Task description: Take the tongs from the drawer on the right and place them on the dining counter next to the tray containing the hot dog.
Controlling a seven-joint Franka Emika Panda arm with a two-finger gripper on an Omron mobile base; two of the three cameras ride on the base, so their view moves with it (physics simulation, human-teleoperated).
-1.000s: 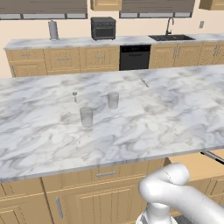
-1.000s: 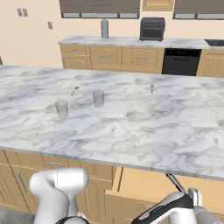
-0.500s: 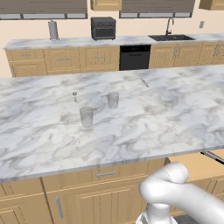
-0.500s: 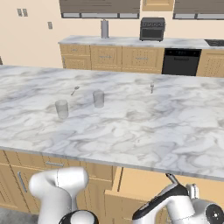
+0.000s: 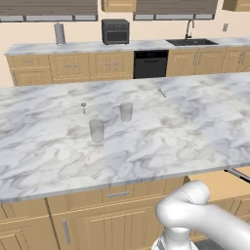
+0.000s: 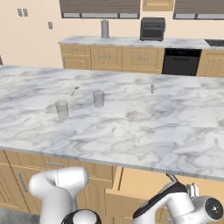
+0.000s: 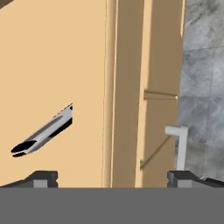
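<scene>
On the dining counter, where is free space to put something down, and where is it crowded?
The dining counter is bare along its near edge and on its right part. It is crowded left of centre, around the two glasses and a small utensil. Another small utensil lies toward the far edge.

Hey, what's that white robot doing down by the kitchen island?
The robot has pulled open a drawer under the marble counter and is reaching down over it. Its tool is open and hangs above the drawer, holding nothing. Tongs lie on the drawer's floor, off to one side of the fingers. Up on the counter stand two glasses.
</scene>
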